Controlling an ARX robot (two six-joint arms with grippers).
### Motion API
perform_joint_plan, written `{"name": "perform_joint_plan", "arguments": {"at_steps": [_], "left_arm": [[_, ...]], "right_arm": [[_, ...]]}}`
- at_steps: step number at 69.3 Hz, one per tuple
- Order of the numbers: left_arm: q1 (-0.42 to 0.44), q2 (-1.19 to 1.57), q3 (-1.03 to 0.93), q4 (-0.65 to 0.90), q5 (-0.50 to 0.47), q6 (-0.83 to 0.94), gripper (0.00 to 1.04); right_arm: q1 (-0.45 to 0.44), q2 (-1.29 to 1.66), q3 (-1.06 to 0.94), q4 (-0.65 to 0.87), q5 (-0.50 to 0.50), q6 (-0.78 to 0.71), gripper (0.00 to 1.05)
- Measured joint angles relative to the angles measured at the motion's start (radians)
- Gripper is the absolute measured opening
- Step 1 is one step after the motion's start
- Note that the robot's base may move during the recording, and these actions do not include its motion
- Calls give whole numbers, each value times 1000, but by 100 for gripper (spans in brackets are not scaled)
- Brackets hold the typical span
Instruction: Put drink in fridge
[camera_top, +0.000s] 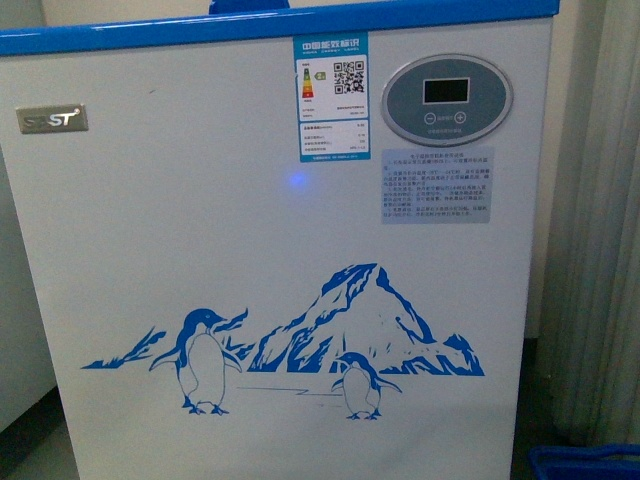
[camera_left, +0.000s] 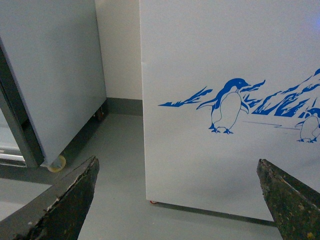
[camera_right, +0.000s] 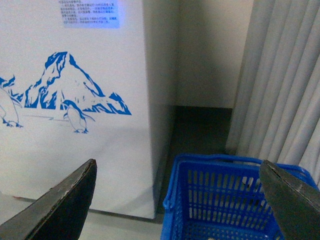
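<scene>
While both arms' jaws hang apart and empty before the chest freezer (camera_top: 260, 250), pickup is pending: right arm likely reaches into blue basket (camera_right: 215, 200).

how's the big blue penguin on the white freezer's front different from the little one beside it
The larger blue-outlined penguin is clearly taller than the smaller blue-outlined penguin. The larger one stands left of the blue mountain, while the smaller one stands in front of its foot. Both are upright line drawings printed on the white chest freezer.
</scene>
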Motion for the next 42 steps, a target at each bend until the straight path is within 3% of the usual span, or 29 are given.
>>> {"name": "perform_joint_plan", "arguments": {"at_steps": [3,9,12,15,19,29,42], "left_arm": [[0,0,0,0,0,0,97],[0,0,0,0,0,0,97],[0,1,0,0,0,0,97],[0,0,0,0,-1,0,97],[0,0,0,0,0,0,97],[0,0,0,0,0,0,97],[0,0,0,0,0,0,97]], "right_arm": [[8,26,11,-42,37,12,97],[-24,288,149,-312,166,45,97],[-68,433,166,-300,152,24,97],[-122,610,167,-203,127,-27,97],[-206,938,179,51,100,-150,97],[-298,1530,291,507,41,-446,97],[-373,2218,547,853,81,-790,97]]}}
